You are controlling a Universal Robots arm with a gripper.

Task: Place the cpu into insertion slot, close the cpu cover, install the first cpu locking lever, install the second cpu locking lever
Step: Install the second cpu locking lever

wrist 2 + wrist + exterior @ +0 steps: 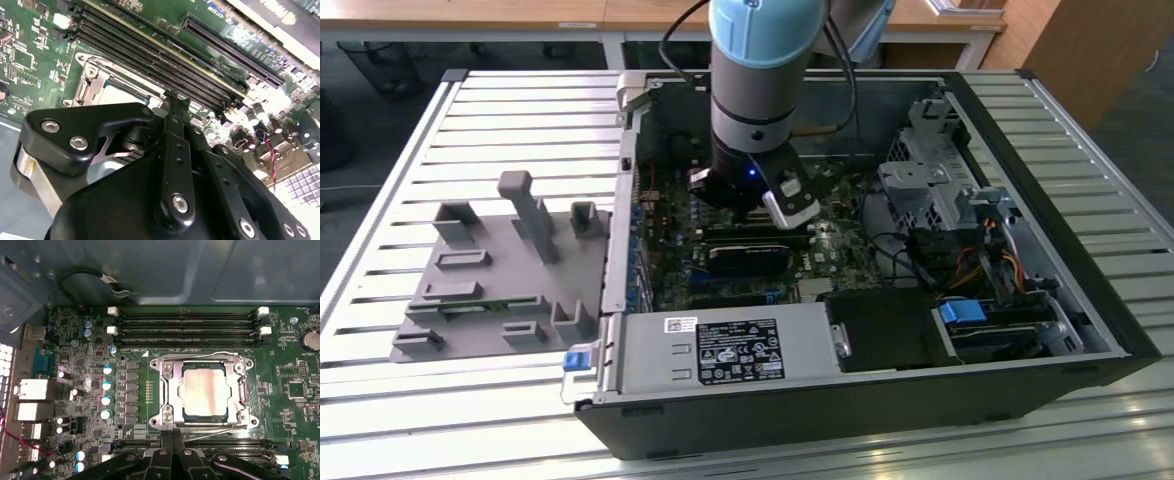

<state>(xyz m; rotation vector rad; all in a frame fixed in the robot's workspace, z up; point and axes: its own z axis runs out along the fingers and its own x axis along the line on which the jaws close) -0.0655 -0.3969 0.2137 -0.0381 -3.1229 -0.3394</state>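
Exterior view: arm plunges near-vertical into the open computer case (1067,300), gripper (767,215) low over the green motherboard (674,265) mid-case. Second wrist view: fingers (172,120) pressed together, holding nothing, tips just beside the socket edge. First wrist view: cpu (205,392) already seated in the insertion slot (186,414), cpu cover (170,390) down around it; judged step is lever locking, which calls for hooking a thin lever (200,356).
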